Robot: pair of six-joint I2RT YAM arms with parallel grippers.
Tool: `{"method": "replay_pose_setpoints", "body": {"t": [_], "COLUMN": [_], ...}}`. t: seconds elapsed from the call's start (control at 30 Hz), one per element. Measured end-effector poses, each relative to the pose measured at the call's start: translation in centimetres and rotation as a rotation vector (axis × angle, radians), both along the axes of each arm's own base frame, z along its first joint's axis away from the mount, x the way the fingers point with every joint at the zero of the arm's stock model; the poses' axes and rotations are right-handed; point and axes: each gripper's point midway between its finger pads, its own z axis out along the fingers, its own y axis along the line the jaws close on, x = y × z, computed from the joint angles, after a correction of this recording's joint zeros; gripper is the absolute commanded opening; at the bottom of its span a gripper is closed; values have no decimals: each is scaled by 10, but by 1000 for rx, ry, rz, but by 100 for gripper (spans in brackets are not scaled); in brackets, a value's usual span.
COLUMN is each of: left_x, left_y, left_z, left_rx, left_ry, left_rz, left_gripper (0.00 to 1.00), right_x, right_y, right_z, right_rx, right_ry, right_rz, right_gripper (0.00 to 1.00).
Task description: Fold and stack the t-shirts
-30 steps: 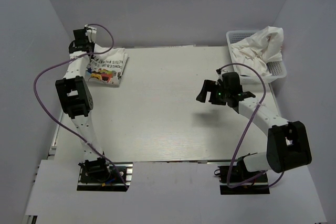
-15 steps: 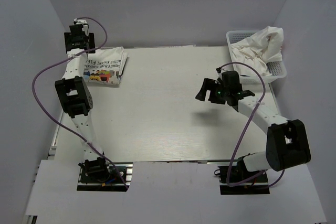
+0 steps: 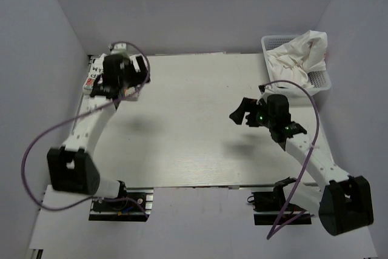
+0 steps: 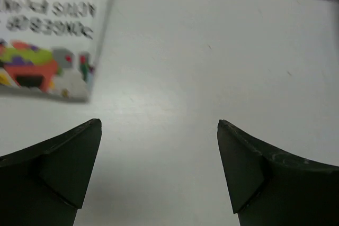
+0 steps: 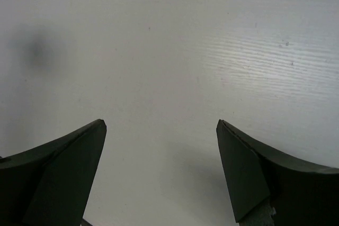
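Far-left corner of the desk point(image 3: 194, 144): one folded t-shirt point(image 4: 47, 35), white, black lettering over a colourful print, lying flat; from above the left arm hides most of it. Left gripper point(image 4: 158, 124) hangs just right of the shirt's edge, jaws spread wide, nothing between them, bare desk below. Mid-right of the desk: right gripper point(image 5: 160, 123) hangs above bare surface, jaws likewise wide apart and holding nothing; a scrap of the folded shirt shows at the top-left corner of its wrist view. Far-right corner: white mesh basket point(image 3: 321, 80) with crumpled white t-shirts point(image 3: 303, 53) heaped in it, cloth spilling over the rim.
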Motion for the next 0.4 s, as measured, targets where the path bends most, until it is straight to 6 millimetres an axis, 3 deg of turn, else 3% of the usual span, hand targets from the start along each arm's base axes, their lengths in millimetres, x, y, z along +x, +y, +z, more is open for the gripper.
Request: {"method": "replay_pose_setpoints", "body": {"t": [0.07, 0.13, 0.3, 0.4], "left_x": [-48, -83, -124, -135], "left_y": [-36, -42, -30, -30], "left_z": [-5, -15, -59, -68], "left_rx": [-65, -119, -158, -172], "left_ry": [-13, -26, 57, 82], "left_rz": [-75, -82, -2, 12], "left_gripper": [100, 100, 100, 100], "right_x": [-14, -26, -41, -42], "right_y": [-3, -5, -8, -7], "right_z": [-6, -13, -25, -25], "right_rx": [17, 32, 50, 70], "right_ry": [-17, -35, -49, -60], "right_rz": [5, 7, 5, 2], "right_gripper": [90, 90, 90, 90]}}
